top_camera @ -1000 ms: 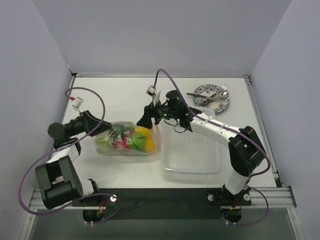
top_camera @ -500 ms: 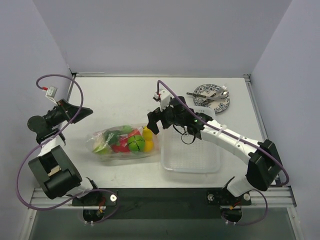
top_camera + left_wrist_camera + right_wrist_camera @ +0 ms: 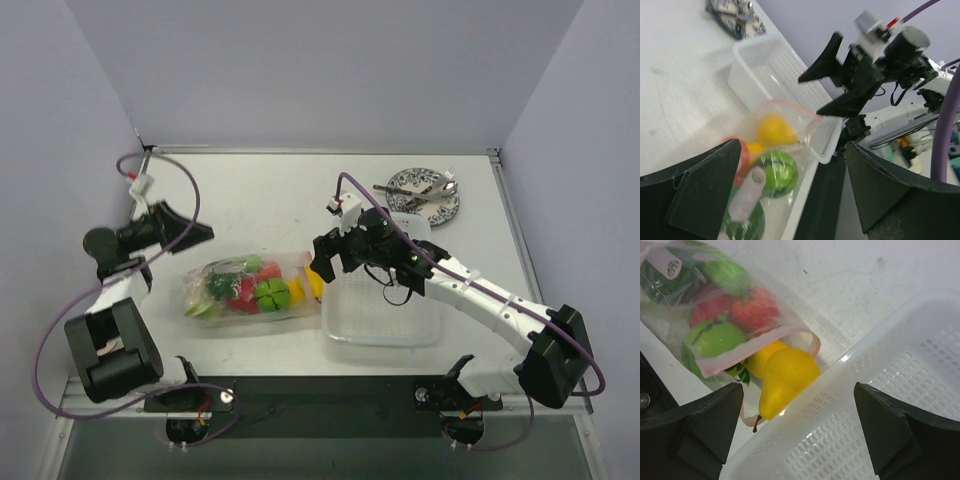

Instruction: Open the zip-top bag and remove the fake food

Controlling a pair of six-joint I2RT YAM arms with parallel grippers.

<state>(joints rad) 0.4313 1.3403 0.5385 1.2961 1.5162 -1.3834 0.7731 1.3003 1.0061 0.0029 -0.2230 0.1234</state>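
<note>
Zip-top bag (image 3: 205, 290): on table (image 3: 260, 190) against tray's (image 3: 385, 338) left wall, mouth open, fake food (image 3: 262, 291) inside, yellow pear (image 3: 313, 287) poking out beneath right claw (image 3: 321, 260). Right claw spread wide, empty; left claw (image 3: 195, 228) likewise, well left of tray.

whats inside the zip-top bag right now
The zip-top bag holds green fruit, red pieces and a yellow pear poking out of its open mouth beside the white tray. Whatever lies under that pile is covered.

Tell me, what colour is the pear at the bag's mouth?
Yellow pear, clearest in right wrist view.
</note>
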